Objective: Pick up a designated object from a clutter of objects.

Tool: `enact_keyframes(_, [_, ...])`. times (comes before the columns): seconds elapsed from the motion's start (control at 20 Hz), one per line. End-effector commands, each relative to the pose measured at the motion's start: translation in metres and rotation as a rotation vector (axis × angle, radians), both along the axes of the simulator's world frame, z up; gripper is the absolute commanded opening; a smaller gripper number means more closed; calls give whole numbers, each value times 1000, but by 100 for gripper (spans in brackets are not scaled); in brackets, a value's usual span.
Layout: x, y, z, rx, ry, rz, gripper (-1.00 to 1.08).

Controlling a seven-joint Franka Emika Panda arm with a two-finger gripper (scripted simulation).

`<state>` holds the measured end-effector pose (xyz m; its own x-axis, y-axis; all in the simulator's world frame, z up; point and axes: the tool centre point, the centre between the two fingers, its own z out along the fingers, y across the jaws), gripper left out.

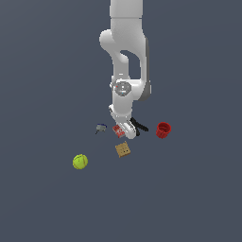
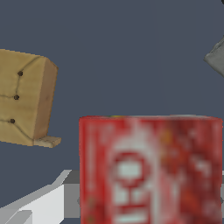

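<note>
The designated red box (image 1: 117, 129) with white markings lies among the clutter, and my gripper (image 1: 125, 132) is down right at it. In the wrist view the red box (image 2: 148, 170) fills the near field. One grey-white finger (image 2: 43, 203) lies flush along its side; the other finger is hidden. I cannot tell whether the jaws are pressing on the box. The tan box (image 1: 123, 149) (image 2: 24, 98) lies just beside it. The red cup (image 1: 163, 129), the black clamp (image 1: 140, 125), the yellow-green ball (image 1: 80, 161) and the tiny grey-blue piece (image 1: 100, 127) lie around it.
The arm's white links (image 1: 125, 52) stand above the clutter and hide part of the black clamp. A grey shape (image 2: 216, 57) shows at the edge of the wrist view. The floor is plain dark grey-blue.
</note>
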<state>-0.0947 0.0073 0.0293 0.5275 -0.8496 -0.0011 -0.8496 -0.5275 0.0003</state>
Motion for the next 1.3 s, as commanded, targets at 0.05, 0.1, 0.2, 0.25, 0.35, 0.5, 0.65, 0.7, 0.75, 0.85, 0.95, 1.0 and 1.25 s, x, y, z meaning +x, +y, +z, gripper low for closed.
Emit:
enact_keyframes(0.05, [4,-8,15,0,-1,-1,-100])
enact_keyframes(0.1, [5,-11,20,0,-1,-1,-100])
enact_keyframes(0.2, [8,-18,32,0,-1,-1,-100])
enact_keyframes(0.25, [9,-22,38,0,-1,-2,-100])
enact_keyframes(0.35, [12,-30,53,0,-1,-2,-100])
enact_keyframes(0.5, [18,-44,77,-1,0,-3,-100])
enact_keyframes(0.65, [24,-59,104,-2,0,-3,-100])
enact_keyframes(0.7, [27,-64,113,-2,0,-3,-100])
enact_keyframes(0.75, [29,-69,122,-2,0,-4,-100])
enact_keyframes(0.85, [33,-79,139,-3,0,-4,-100])
enact_keyframes(0.95, [37,-89,157,-3,0,-4,-100])
enact_keyframes(1.0, [39,-94,166,-3,0,-4,-100])
enact_keyframes(1.25, [51,-119,211,-3,0,-4,-100])
